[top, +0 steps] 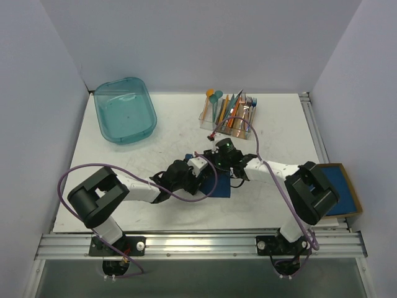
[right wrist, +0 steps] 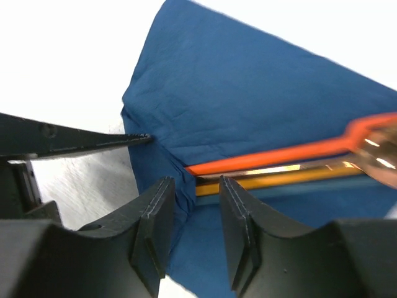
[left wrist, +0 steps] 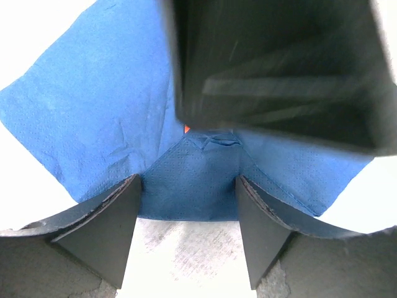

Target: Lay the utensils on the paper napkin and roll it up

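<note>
**Both tools meet over the blue napkin at mid-worktop**

The dark blue paper napkin (top: 221, 185) lies flat on the white worktop (top: 167, 136), just ahead of where the two arms meet. Its near edge is folded up over the handle ends of the utensils (right wrist: 273, 156), an orange piece and a golden one lying side by side on the sheet.

The right tool (right wrist: 195, 186) has its jaws a little apart, clamped on nothing, with the handle ends just in front of the gap. The left tool (left wrist: 187, 181) stands wide apart, and a folded corner of the napkin sits between its fingers.

Further back stand a clear rack of coloured cutlery (top: 226, 115) and a teal tub (top: 124, 110). A tray of blue sheets (top: 342, 186) sits at the right edge.
</note>
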Controlling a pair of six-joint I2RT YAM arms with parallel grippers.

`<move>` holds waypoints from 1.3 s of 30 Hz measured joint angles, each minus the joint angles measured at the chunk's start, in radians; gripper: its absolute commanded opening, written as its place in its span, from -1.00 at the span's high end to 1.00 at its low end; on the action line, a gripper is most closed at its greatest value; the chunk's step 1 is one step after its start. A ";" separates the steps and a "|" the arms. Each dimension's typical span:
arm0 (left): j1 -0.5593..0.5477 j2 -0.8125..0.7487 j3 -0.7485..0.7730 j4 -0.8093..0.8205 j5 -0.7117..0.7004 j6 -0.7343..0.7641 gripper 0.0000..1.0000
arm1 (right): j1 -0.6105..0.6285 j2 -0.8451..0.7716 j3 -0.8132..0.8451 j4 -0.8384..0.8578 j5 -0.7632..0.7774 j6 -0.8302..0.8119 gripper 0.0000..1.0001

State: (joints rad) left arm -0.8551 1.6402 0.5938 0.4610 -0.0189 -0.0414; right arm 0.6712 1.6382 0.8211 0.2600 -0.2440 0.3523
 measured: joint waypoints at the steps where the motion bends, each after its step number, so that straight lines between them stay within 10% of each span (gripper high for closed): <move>1: -0.002 0.000 0.000 0.002 0.000 -0.001 -0.40 | -0.005 -0.019 -0.004 -0.009 0.013 0.016 0.27; 20: -0.036 0.043 0.037 0.027 -0.011 -0.061 -0.41 | -0.013 -0.389 -0.190 -0.520 0.415 0.701 0.21; 39: -0.037 0.053 0.048 0.026 -0.014 -0.079 -0.41 | 0.066 -0.389 -0.281 -0.488 0.410 0.976 0.27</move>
State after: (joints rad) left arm -0.8921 1.6928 0.6415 0.4870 -0.0334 -0.1200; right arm 0.7376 1.2488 0.5404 -0.2276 0.1658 1.3285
